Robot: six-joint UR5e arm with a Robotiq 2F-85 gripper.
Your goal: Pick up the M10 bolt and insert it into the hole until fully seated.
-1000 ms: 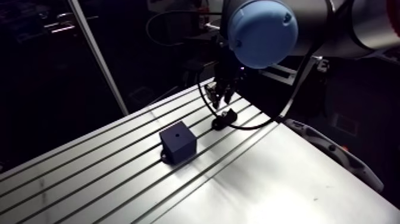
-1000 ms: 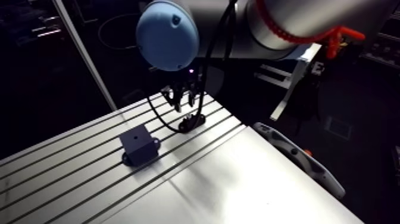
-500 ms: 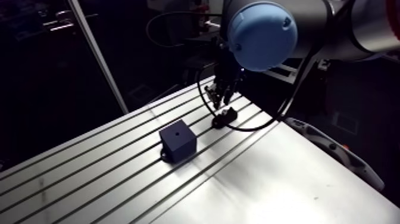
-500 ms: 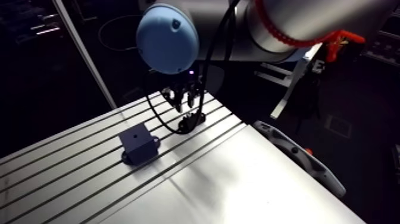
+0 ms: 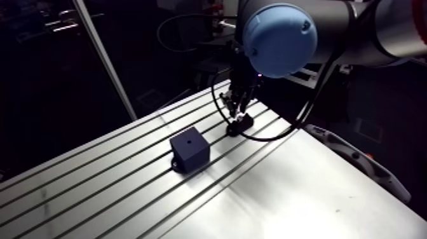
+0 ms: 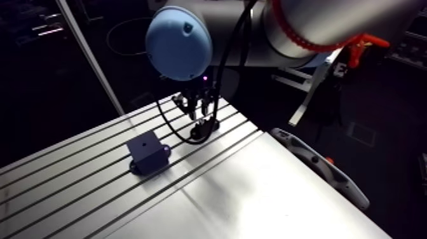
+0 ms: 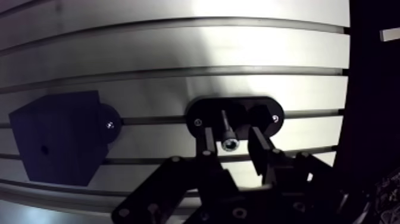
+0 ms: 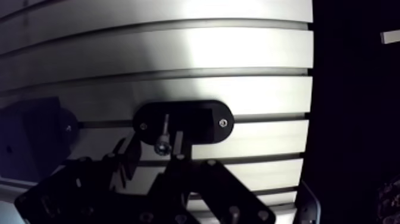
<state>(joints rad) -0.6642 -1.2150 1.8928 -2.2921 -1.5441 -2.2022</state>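
Wrist view: looks down past gripper (image 7: 232,131) onto black oval holder (image 7: 238,110) fixed to slotted table (image 7: 178,53), one screw at each end. Shows bolt (image 7: 228,136) standing in holder, head up toward the camera, shaft going down into the plate. Has jaws apart, fingers (image 7: 260,146) one on each side of the bolt head, not clamped on it; seems to leave a thin gap on both sides, though hard to be sure in this dim, steep angle. Puts dark blue block (image 7: 56,140) beside the gripper, apart from holder, with a small hole (image 7: 43,149) in its top face and a flange (image 7: 109,124) with one screw pointing toward holder. Arm view: has gripper coming down under the blue cap (image 5: 279,38) at the table's far end, right over holder, with block sitting nearer the camera on the slots, upright, hole up.
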